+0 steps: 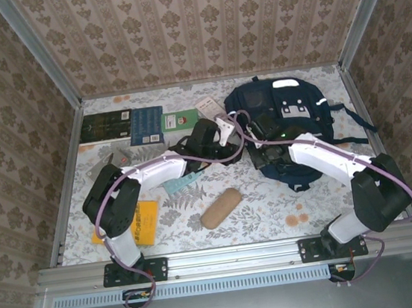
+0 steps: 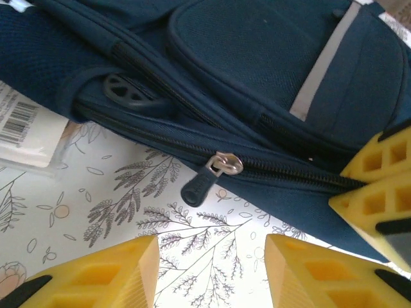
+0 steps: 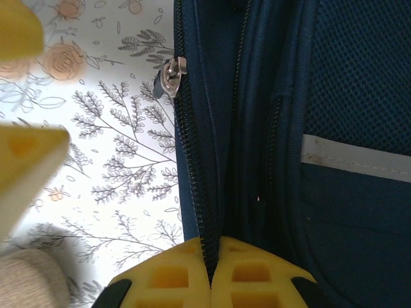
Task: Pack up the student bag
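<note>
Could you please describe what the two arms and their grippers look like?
Both the left arm and right arm have white links between bulky black joints, on black bases bolted to a metal rail. A lilac cable runs along each. The left gripper and right gripper have wedge-shaped yellow fingers with hollow lattice cells and black edging.

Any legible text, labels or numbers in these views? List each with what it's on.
Nothing reads clearly.
Barcode on the white packet: digits too blurred.
Covers of the dark book, blue book and green card: print too small.
The white patches on the student bag: no legible marks.
</note>
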